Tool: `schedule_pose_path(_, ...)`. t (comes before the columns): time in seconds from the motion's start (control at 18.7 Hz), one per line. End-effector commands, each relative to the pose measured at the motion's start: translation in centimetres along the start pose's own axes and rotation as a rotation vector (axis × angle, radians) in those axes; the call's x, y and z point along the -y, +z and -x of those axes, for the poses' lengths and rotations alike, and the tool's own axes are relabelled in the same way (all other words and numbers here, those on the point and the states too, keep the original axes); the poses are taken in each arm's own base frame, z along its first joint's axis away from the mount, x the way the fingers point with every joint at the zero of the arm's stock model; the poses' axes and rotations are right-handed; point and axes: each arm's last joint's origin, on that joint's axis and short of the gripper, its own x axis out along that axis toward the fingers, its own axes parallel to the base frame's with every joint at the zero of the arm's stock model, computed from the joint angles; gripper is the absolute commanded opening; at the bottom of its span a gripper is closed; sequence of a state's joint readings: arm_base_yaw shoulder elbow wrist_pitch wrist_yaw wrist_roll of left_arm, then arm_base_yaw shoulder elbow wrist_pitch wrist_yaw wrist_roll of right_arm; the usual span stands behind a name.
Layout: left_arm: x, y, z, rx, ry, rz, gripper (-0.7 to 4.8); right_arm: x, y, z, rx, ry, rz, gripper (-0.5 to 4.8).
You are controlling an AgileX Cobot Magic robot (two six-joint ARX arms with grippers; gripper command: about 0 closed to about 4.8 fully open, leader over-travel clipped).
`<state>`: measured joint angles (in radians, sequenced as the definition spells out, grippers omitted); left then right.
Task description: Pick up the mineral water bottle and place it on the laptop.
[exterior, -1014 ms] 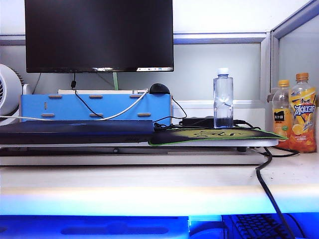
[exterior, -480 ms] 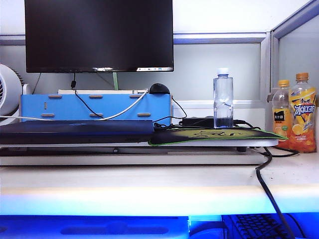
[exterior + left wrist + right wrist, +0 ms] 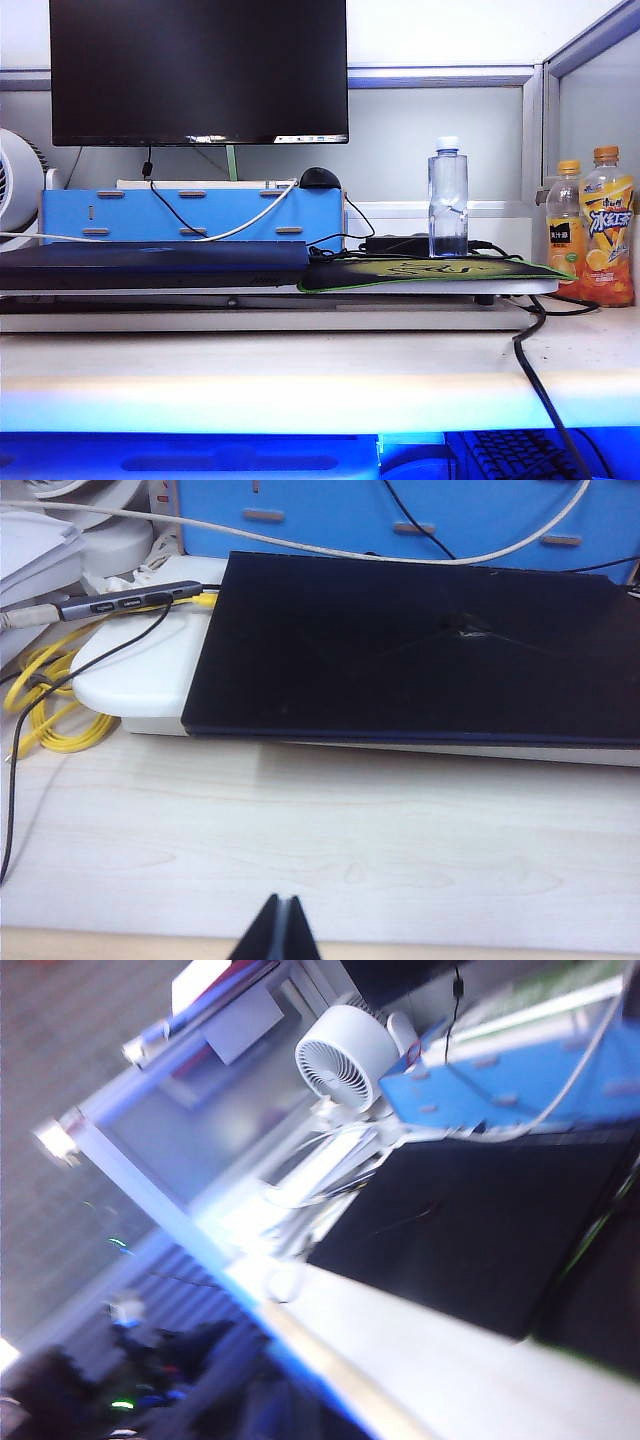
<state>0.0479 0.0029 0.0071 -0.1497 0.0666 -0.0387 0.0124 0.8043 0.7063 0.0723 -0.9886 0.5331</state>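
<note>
bottle: mineral water bottle (image 3: 448, 197) upright, right of laptop (image 3: 150, 264) | left gripper (image 3: 279, 932) jaws together near table's front edge | right gripper unseen, jaws can't tell, probably nearer

bottle (image 3: 448, 196): clear plastic | laptop (image 3: 420, 650): matt dark | table (image 3: 320, 850): pale wood

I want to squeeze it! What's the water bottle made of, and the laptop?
The water bottle looks like thin clear plastic: see-through, white cap. The laptop lid looks like smooth dark metal or plastic; which one is unclear.
</note>
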Motion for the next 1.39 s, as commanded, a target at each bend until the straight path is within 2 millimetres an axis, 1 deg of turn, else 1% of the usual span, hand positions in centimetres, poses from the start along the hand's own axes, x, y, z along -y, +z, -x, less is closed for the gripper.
schedule_pose_path(0.05,0.0,0.0,0.0,0.002,-0.001,-0.001,-0.02,0.4,0.2,0.0,0.064,-0.158,0.123,4.79)
schedule_pose_path(0.16,0.0,0.0,0.0,0.002,-0.001,-0.001,-0.02,1.2,0.1,-0.1,0.077,-0.294,0.237,4.79)
schedule_pose_path(0.21,0.0,0.0,0.0,0.002,-0.001,-0.002,-0.02,1.6,0.1,-0.3,0.082,-0.395,0.327,4.79)
schedule_pose_path(0.27,0.0,0.0,0.0,0.003,-0.001,-0.001,-0.02,2.1,0.0,-1.2,0.087,-0.590,0.459,4.79)
schedule_pose_path(0.32,0.0,0.0,0.0,0.002,-0.001,-0.001,-0.02,2.5,-0.1,-2.2,0.075,-0.681,0.540,4.79)
schedule_pose_path(0.37,0.0,0.0,0.0,0.002,-0.001,-0.001,-0.02,3.0,-0.2,-3.2,0.058,-0.711,0.583,4.79)
schedule_pose_path(0.43,0.0,0.0,0.0,0.003,-0.001,-0.001,-0.02,3.5,-0.4,-4.1,0.051,-0.730,0.597,4.79)
schedule_pose_path(0.48,0.0,0.0,0.0,0.002,-0.001,-0.001,-0.02,4.4,-0.8,-5.4,0.043,-0.752,0.598,4.79)
schedule_pose_path(0.53,0.0,0.0,0.0,0.002,-0.001,-0.002,-0.02,6.0,-1.5,-7.5,0.044,-0.834,0.597,4.79)
schedule_pose_path(0.64,0.0,0.0,0.0,0.002,-0.001,-0.002,-0.02,7.9,-1.8,-9.5,0.045,-0.933,0.595,4.79)
schedule_pose_path(0.69,0.0,0.0,0.0,0.002,-0.001,-0.002,-0.02,9.6,-1.6,-11.0,0.062,-0.987,0.614,4.79)
schedule_pose_path(0.8,0.0,0.0,0.0,0.002,-0.001,-0.001,-0.02,11.4,-1.1,-13.1,0.062,-1.002,0.651,4.79)
schedule_pose_path(0.91,0.0,0.0,0.0,0.002,-0.001,-0.002,-0.02,14.6,-0.1,-16.8,0.047,-1.004,0.667,4.79)
schedule_pose_path(1.01,0.0,0.0,0.0,0.003,-0.001,-0.002,-0.02,16.4,0.2,-18.6,0.032,-1.022,0.661,4.79)
schedule_pose_path(1.07,0.0,0.0,0.0,0.002,-0.001,-0.001,-0.02,17.8,0.5,-20.1,0.020,-1.042,0.658,4.79)
schedule_pose_path(1.23,0.0,0.0,0.0,0.003,-0.001,-0.002,-0.02,19.7,1.0,-22.1,0.030,-1.066,0.658,4.79)
schedule_pose_path(1.39,0.0,0.0,0.0,0.002,-0.001,-0.002,-0.02,21.2,1.6,-23.6,0.038,-1.082,0.681,4.79)
